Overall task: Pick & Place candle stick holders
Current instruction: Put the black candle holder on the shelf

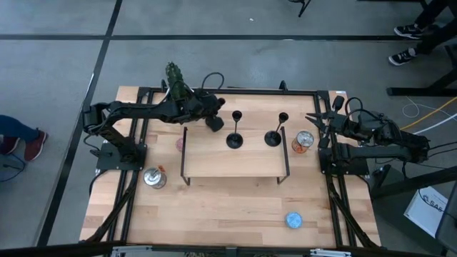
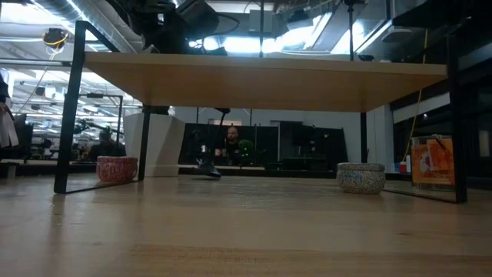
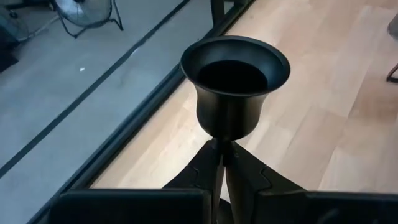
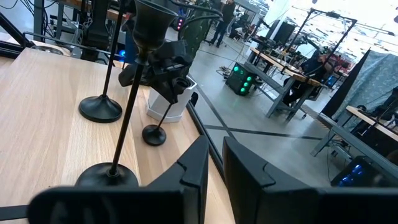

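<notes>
Left tool [image 3: 222,163] clamped on candle holder [image 3: 234,84]

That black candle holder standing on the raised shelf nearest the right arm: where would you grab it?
Grip the candle holder by its thin stem, just under the cup, coming in level from the side. It stands upright, its flat base hugs the shelf, and the flared cup would likely stop slipping. The left gripper holds another holder that way.
</notes>
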Tool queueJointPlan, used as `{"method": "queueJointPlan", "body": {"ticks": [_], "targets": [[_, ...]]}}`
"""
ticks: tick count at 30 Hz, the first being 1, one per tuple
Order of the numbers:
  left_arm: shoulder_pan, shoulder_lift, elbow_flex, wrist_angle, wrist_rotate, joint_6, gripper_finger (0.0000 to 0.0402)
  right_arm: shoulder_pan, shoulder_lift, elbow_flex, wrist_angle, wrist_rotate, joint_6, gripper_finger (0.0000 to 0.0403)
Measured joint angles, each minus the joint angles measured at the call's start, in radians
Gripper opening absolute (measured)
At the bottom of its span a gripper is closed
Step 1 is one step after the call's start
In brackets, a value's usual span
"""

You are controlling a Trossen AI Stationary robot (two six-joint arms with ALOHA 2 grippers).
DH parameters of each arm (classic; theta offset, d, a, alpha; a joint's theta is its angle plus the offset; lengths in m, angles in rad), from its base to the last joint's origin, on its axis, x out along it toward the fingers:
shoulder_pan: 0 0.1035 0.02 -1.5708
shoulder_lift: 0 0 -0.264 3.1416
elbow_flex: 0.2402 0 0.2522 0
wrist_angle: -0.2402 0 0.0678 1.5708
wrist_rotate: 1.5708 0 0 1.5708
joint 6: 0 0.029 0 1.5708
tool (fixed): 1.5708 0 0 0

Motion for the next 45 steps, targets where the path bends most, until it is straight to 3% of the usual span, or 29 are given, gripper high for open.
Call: {"method": "queueJointPlan", "body": {"ticks": [11,31,38,45], "targets": [[0.001,-0.068,0.000,0.025,-0.053,0.048,0.0012,0.000,0.000,0.000,0.000,0.000,0.000,0.0053],[0.001,-0.473,0.000,-0.089,-0.050,0.132,0.0012,0.000,0.000,0.000,0.000,-0.001,0.000,0.0053],[0.001,-0.562,0.000,-0.128,0.088,0.087,0.0012,0.000,0.000,0.000,0.000,-0.001,0.000,0.0053],[-0.039,-0.576,0.000,-0.139,0.231,0.034,0.0012,0.000,0.000,0.000,0.000,-0.001,0.000,0.0053]]}}
